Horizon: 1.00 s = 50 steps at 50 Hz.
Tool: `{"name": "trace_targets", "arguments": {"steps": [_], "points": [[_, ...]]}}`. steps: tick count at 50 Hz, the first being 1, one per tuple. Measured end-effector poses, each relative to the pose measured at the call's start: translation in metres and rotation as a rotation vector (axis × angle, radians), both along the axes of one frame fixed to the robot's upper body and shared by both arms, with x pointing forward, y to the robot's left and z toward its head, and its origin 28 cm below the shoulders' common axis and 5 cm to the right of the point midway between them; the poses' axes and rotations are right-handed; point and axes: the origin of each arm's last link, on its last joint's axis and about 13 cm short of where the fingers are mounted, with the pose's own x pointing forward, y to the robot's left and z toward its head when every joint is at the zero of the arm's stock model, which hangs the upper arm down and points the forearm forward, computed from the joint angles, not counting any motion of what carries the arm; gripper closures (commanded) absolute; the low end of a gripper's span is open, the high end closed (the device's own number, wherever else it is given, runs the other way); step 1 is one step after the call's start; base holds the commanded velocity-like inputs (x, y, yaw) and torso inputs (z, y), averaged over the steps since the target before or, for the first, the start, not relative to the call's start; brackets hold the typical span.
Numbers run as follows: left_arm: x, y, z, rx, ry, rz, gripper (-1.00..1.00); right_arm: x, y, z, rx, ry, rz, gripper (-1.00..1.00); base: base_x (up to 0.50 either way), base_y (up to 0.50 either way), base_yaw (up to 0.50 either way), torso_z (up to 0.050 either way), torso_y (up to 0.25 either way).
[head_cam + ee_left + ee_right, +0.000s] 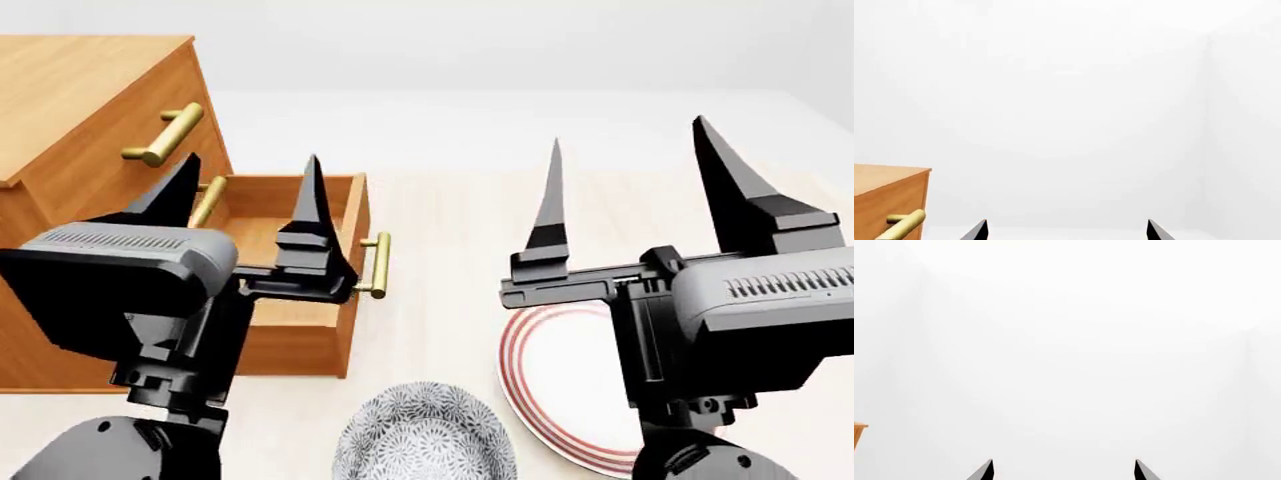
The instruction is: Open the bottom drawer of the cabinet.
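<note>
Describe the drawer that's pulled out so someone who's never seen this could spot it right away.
Find the orange-brown wooden cabinet at the head view's left. Its bottom drawer is the lowest of the stack. Unlike the drawers above, which sit flush, it juts out toward the table's middle, its empty inside showing and its brass bar handle facing the striped plate.

Cabinet (80, 95): boxy orange-brown wooden chest at roughly 10 o'clock in the head view, upright on the pale tabletop. Top drawer front carries a horizontal brass bar handle (166, 134); a second brass handle (207, 200) shows just below it. In the left wrist view a top corner of the cabinet (891, 192) shows with one brass handle end.

Bottom drawer (300, 300): pulled well out toward 3 o'clock, interior exposed, brass bar handle (379, 265) on its front.
</note>
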Motion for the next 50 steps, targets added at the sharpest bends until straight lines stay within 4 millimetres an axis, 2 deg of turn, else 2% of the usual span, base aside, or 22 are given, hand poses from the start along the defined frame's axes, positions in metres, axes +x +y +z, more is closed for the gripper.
{"name": "trace_targets", "arguments": {"steps": [10, 19, 32, 50], "points": [[-0.003, 0.000, 0.040, -0.003, -0.113, 0.003, -1.00, 0.002, 0.002, 0.034, -0.026, -0.089, 0.011, -1.00, 0.00, 0.00, 0.00, 0.000, 0.000], [-0.007, 0.000, 0.062, 0.000, -0.177, 0.006, -1.00, -0.001, 0.004, 0.056, -0.043, -0.151, 0.022, -1.00, 0.00, 0.00, 0.00, 0.000, 0.000], [-0.012, -0.001, 0.078, 0.002, -0.229, 0.006, -1.00, -0.008, 0.008, 0.079, -0.067, -0.222, 0.036, -1.00, 0.00, 0.00, 0.00, 0.000, 0.000], [-0.016, -0.001, 0.085, 0.002, -0.257, 0.005, -1.00, -0.014, 0.009, 0.089, -0.081, -0.257, 0.037, -1.00, 0.00, 0.00, 0.00, 0.000, 0.000]]}}
